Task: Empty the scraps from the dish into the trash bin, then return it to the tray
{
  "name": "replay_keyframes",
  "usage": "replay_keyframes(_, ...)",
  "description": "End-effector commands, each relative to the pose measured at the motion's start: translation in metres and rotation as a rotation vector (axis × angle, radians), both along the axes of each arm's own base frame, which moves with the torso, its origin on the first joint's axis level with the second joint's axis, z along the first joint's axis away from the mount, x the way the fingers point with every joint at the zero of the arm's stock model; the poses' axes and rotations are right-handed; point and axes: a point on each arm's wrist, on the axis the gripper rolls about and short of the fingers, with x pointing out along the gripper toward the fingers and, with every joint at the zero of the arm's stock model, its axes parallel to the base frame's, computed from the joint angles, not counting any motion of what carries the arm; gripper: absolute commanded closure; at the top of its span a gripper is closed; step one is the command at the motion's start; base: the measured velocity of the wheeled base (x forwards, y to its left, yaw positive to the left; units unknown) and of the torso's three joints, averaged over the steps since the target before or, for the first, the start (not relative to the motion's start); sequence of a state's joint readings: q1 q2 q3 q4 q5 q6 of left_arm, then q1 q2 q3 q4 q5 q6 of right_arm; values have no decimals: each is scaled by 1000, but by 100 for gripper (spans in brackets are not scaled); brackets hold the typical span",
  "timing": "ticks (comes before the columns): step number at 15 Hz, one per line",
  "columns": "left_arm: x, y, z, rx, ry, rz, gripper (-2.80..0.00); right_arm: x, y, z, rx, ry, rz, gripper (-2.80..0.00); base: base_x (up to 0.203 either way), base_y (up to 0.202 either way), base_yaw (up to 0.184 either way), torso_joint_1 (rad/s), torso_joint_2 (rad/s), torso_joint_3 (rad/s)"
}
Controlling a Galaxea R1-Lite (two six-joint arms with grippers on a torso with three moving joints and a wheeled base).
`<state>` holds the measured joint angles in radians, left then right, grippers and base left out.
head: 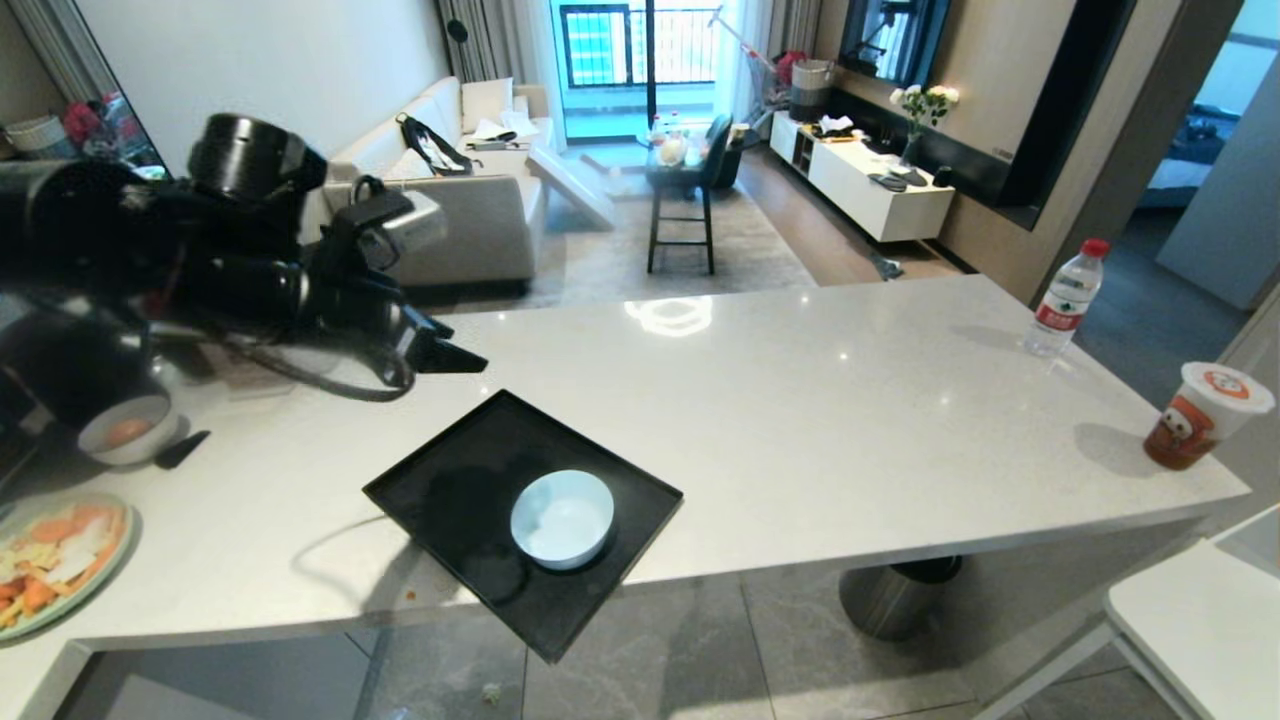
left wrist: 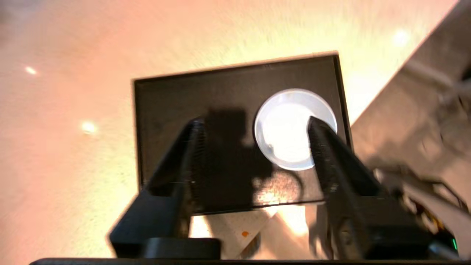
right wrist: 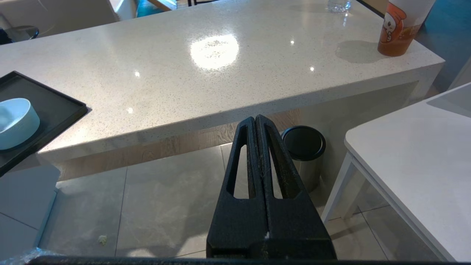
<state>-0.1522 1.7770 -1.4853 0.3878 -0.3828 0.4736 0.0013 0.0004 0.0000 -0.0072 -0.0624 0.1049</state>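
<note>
Head view shows the left gripper (head: 455,355) raised above the counter (head: 800,400), its fingers spread and holding nothing, while the dish (head: 562,518) sits empty on the tray (head: 440,480) below and ahead of it. No scraps show in the dish, so the work looks close to done. The tray hangs over the counter's near edge, with the dish toward that overhanging end; a judgement is that any brush from the arm on its way off could tip tray and dish to the floor. From the left wrist view, one finger (left wrist: 323,147) overlaps the dish's rim in the picture, so a low sweep might clip it. The right gripper (right wrist: 256,125) hangs pressed closed, away from the tray, above the floor near a dark bin (right wrist: 303,141)
</note>
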Motion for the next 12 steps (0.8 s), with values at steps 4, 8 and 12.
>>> replay_keyframes(4, -120, 41, 28, -124, -145, 171, 0, 0, 0, 0, 1, -1, 0, 0, 0, 0, 0, 0, 0, 0)
replay_keyframes(8, -198, 65, -7, -183, -149, 371, 0, 0, 0, 0, 1, -1, 0, 0, 0, 0, 0, 0, 0, 0)
replay_keyframes(12, -228, 65, -38, -311, -185, 467, 0, 0, 0, 0, 1, -1, 0, 0, 0, 0, 0, 0, 0, 0)
